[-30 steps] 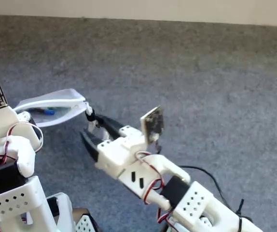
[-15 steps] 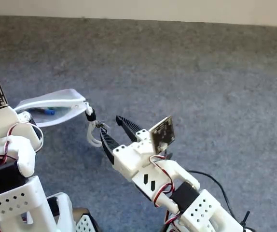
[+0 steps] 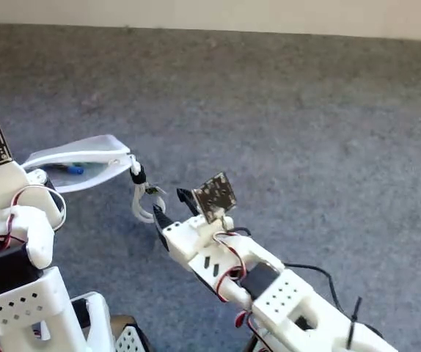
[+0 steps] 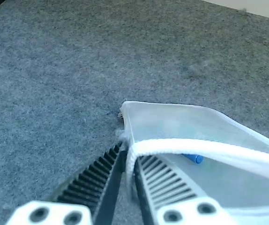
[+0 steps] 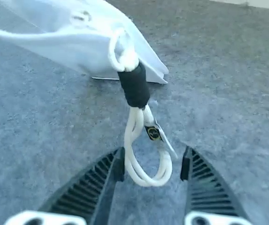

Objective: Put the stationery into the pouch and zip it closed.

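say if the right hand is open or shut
Open: the right hand has its fingers apart, one either side of the white cord loop.

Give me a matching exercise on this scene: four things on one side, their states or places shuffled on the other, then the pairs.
1. left gripper
2. right gripper
3. blue item
4. cord loop

A. open
B. tied to the end of the pouch
C. inside the pouch
D. shut on the pouch's rim

Pairs: 1-D, 2-A, 3-C, 4-B.
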### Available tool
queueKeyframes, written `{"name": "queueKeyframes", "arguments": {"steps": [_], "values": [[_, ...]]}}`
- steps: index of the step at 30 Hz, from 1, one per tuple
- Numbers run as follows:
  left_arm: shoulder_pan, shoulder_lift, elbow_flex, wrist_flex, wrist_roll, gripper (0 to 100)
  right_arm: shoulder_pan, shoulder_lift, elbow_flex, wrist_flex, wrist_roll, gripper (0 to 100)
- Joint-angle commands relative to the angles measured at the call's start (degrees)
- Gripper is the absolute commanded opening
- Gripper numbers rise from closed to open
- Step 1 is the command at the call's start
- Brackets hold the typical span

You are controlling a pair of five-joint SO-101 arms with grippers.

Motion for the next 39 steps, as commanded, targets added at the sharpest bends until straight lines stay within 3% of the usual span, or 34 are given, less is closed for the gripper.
{"name": "queueKeyframes", "arguments": {"steps": [1,6,11,15,22,39], "values": [[1.01,0.4,-0.4,-1.49,-0.35,1,0.48,6.99,-5.05,-5.05,0.62,18.7],[1.01,0.4,-0.31,-1.49,-0.35,1,0.48,14.64,-9.54,-7.78,0.79,18.7],[1.01,0.4,-0.31,-1.49,-0.35,1,-0.84,18.68,-12.44,-7.78,7.91,18.7],[1.01,0.4,-0.31,-1.49,-0.35,1,-1.98,19.03,-12.62,-8.48,9.49,18.7],[1.01,0.4,-0.31,-1.32,-0.35,1,-2.15,19.56,-12.18,-19.65,14.86,18.7],[1.01,0.4,-0.31,-1.14,-0.35,1,-1.98,20.97,-15.69,-20.7,15.03,18.7]]}}
